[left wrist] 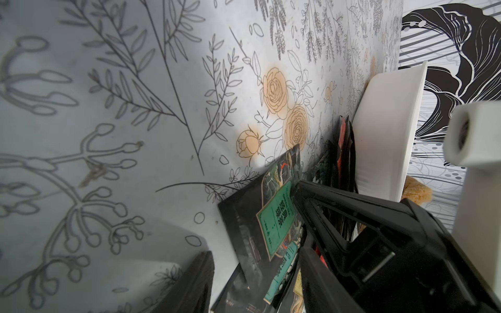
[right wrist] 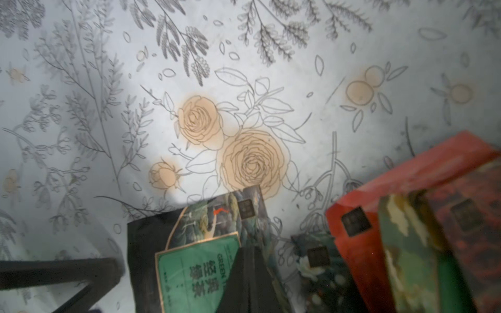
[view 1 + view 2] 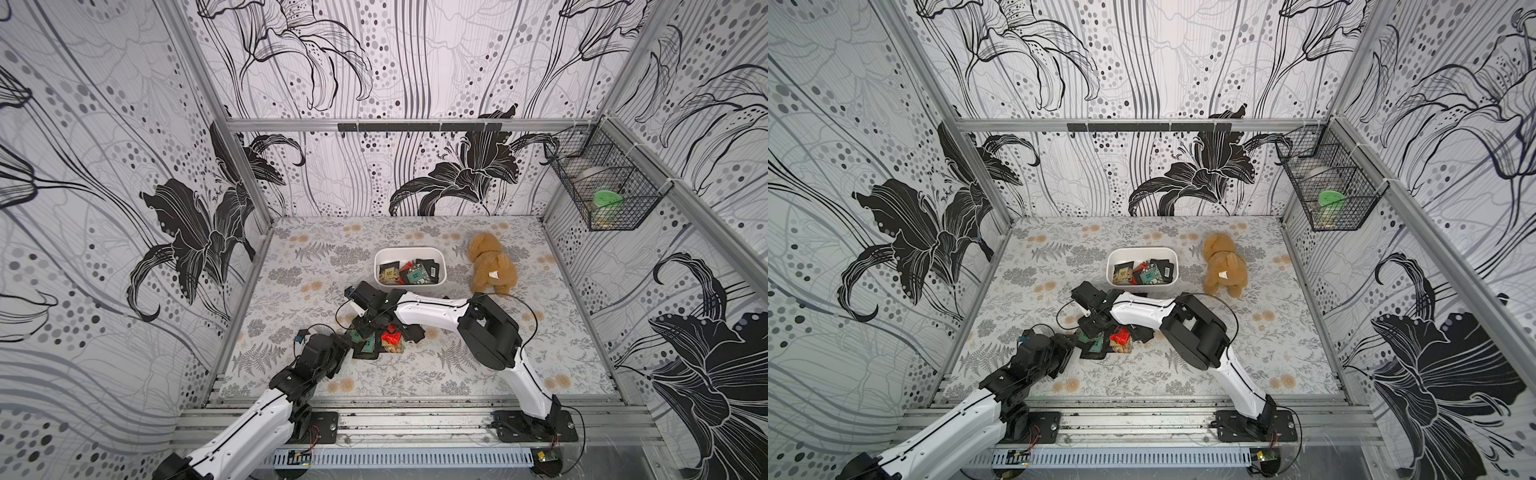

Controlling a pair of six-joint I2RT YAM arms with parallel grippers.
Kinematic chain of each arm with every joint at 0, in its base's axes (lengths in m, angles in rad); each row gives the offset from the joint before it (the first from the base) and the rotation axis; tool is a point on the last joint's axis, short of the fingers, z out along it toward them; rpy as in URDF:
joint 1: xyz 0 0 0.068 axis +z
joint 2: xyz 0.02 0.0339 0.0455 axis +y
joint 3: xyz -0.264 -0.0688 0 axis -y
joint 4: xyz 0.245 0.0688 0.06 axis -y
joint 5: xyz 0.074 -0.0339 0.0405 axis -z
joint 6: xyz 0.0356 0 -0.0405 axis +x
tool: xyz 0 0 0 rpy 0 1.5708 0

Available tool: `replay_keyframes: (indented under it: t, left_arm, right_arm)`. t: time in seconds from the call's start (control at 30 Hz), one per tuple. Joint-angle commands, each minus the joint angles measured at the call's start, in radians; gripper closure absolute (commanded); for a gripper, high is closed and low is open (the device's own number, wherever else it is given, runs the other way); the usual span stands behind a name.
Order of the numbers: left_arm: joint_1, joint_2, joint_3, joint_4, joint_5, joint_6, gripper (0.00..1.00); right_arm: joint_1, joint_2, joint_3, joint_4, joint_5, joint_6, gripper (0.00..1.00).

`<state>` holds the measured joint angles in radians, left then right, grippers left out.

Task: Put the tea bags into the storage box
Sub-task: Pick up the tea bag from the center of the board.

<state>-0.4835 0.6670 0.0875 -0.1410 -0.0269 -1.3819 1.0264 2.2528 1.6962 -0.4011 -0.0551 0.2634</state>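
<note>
Right gripper is closed, its tip down on a green-label tea bag at the left end of the loose pile of tea bags. Whether it pinches the foil or only presses on it I cannot tell, because the finger covers the contact. Left gripper sits just beside it with its jaws partly apart, and the same stack lies in the gap.

From above I lose its fingertips under its own wrist. The right forearm covers part of the pile in both top views, so I cannot count what lies there. On the right wrist camera the red tea bags are blurred and cut off at the frame edge.

Several more tea bags already lie in the storage box, which sits beyond the pile and apart from it, with a plush toy near its side. The left wrist camera shows me only the box's outer wall, so its contents are hidden there.
</note>
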Motion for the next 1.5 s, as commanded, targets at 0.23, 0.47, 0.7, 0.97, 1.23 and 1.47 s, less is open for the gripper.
replay_keyframes:
  t: [0.23, 0.47, 0.7, 0.97, 1.23, 1.47]
  left_arm:
    - [0.005, 0.006, -0.041, 0.108, 0.023, -0.012, 0.49]
    - [0.005, 0.099, -0.065, 0.225, 0.038, -0.026, 0.55]
    - [0.004, 0.228, -0.084, 0.348, 0.058, -0.02, 0.6]
    - [0.005, 0.296, -0.092, 0.43, 0.058, -0.03, 0.65]
    - [0.005, 0.316, -0.057, 0.437, 0.042, -0.018, 0.72]
    - [0.004, 0.329, -0.028, 0.422, 0.033, -0.013, 0.81]
  right_arm:
    - [-0.001, 0.029, 0.028, -0.057, 0.01, -0.02, 0.98]
    - [-0.002, 0.04, 0.034, -0.051, -0.032, -0.009, 0.99]
    - [-0.023, 0.06, 0.037, -0.047, -0.1, 0.009, 1.0]
    - [-0.029, 0.05, 0.023, -0.03, -0.134, 0.01, 1.0]
    - [-0.031, 0.001, -0.036, 0.049, -0.201, 0.005, 1.0]
    - [-0.031, -0.052, -0.097, 0.115, -0.228, 0.004, 1.0]
